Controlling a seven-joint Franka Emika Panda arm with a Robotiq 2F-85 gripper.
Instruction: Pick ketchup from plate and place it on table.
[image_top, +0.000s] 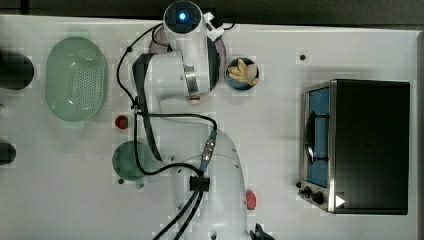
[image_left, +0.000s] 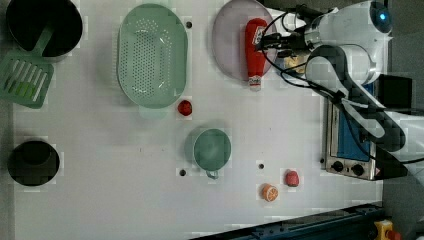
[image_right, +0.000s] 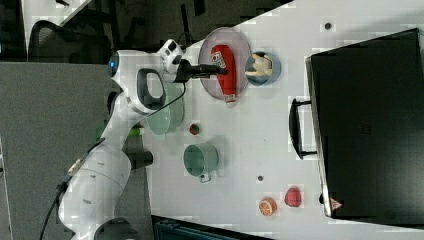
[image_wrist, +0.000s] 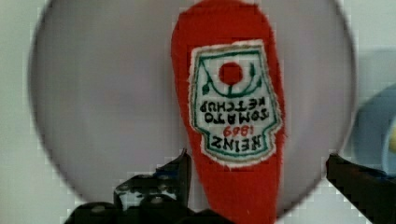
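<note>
I've got the pincer (image_wrist: 254, 172) spread wide, released, gripping nothing, its two dark fingers (image_wrist: 180, 175) standing either side of the ketchup's (image_wrist: 233, 107) lower body in the wrist view. The ketchup lies flat on the plate (image_wrist: 102, 102), label up, and I can read the lettering upside down from here.

In the left view the ketchup (image_left: 255, 47) sits along the plate's (image_left: 227, 40) right half as the left view shows it, its white cap poking past the rim onto the tabletop (image_left: 125, 170). The pincer (image_left: 274, 41) comes in from the left view's right, just above the bottle's shoulder. I cannot tell whether the fingers touch the bottle.

In the right view the arm reaches across from the right view's left, pincer (image_right: 214, 70) over the ketchup (image_right: 224, 67), plate (image_right: 210, 75) beneath. A small blue bowl (image_right: 262, 67) with pale pieces sits just beside the plate. Further along I see a green cup (image_right: 200, 160), a small round red item (image_right: 194, 129), an orange slice (image_right: 268, 206) and a pinkish-red piece (image_right: 293, 196) near a black toaster oven (image_right: 370, 125).

In the top view the arm covers most of the plate; a green colander (image_top: 76, 80) lies well apart.
</note>
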